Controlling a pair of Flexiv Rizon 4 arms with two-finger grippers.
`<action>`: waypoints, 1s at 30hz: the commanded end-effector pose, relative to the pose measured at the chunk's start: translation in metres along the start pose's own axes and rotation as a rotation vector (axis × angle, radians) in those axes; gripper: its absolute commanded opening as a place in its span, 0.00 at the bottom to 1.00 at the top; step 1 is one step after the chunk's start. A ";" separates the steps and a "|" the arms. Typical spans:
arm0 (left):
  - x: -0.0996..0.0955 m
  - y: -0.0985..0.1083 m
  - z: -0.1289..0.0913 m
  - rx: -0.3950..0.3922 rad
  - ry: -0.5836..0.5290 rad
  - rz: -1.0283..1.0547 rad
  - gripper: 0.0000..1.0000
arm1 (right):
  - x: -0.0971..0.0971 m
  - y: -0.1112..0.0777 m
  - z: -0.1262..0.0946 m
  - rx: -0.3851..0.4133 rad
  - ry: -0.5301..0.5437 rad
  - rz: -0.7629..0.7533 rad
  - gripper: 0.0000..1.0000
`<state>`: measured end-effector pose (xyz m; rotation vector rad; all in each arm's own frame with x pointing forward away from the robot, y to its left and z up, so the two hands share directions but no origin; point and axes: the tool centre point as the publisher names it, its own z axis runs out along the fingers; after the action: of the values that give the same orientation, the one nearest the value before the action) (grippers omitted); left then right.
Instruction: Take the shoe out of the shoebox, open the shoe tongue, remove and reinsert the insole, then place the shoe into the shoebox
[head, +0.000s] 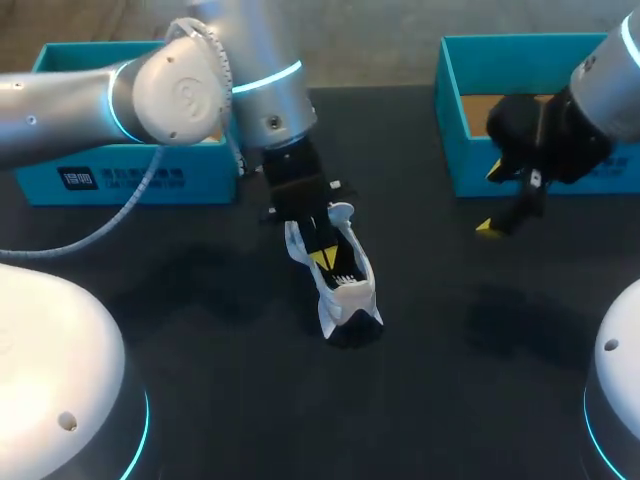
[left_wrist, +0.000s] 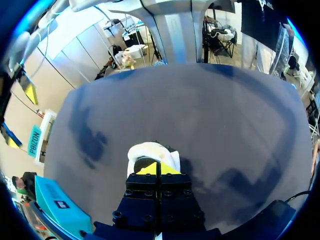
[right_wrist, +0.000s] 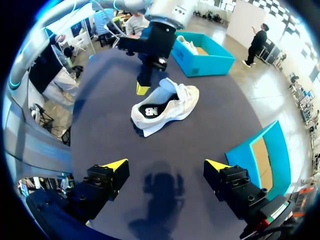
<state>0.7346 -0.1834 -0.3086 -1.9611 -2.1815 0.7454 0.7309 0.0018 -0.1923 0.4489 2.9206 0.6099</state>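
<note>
The shoe (head: 345, 290) is lying on the dark table (head: 200, 400), well apart from both shoeboxes. My left arm is slanting down over it, and its hand (head: 322, 258) is hovering above the shoe's opening with the fingertips pressed together. I cannot tell whether anything thin is pinched there, as the hand is covering most of the shoe in its own view. My right hand (right_wrist: 166, 165) is hovering wide open beside the right shoebox (head: 470, 150).

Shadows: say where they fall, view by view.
Head view: soft shadows on the table left of the shoe and by the right gripper. Right wrist view: that gripper's shadow between its fingers. Left wrist view: dark blotches around the shoe.
</note>
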 end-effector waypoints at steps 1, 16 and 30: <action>-0.002 0.004 0.004 -0.025 0.044 -0.007 0.00 | 0.003 -0.003 -0.027 0.010 -0.013 -0.008 1.00; -0.002 0.023 0.013 -0.143 0.017 -0.074 0.00 | 0.001 -0.002 -0.037 0.027 -0.038 -0.007 1.00; -0.007 0.043 0.042 -0.240 0.041 -0.089 0.00 | 0.001 -0.002 -0.037 0.027 -0.038 -0.007 1.00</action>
<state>0.7573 -0.1947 -0.3534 -1.9473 -2.4108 0.4483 0.7225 -0.0136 -0.1581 0.4452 2.8970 0.5571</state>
